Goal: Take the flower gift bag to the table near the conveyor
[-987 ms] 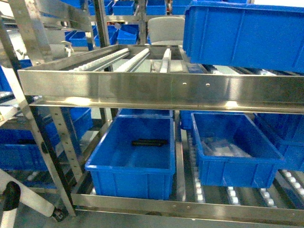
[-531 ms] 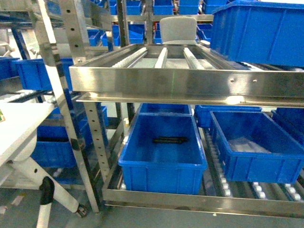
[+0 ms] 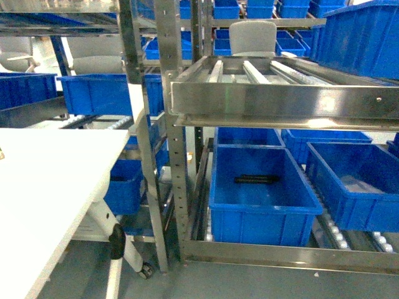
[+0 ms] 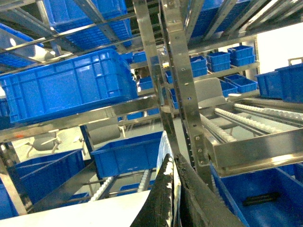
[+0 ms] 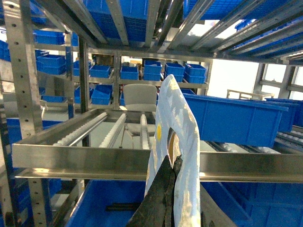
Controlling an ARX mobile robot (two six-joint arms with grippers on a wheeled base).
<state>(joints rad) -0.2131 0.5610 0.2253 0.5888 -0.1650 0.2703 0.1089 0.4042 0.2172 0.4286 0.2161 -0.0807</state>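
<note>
Right claw (image 5: 171,166): dark fingers pressed together, pinching the flower gift bag (image 5: 174,142), a glossy pale-blue film piece with a yellow spot, standing upright above the claw, toward 12 o'clock. Left claw (image 4: 174,163): dark fingers closed on a thin white edge, identity of that edge unclear. Both arms point forward and upward at the conveyor (image 3: 274,93), a stainless-steel frame with sloping tracks of white rollers. Counter (image 3: 50,180): flat matte white top, at 9 o'clock in the head view, just beside the conveyor. Blue bin (image 3: 262,196): rigid plastic, rectangular, on the conveyor's lower level.
</note>
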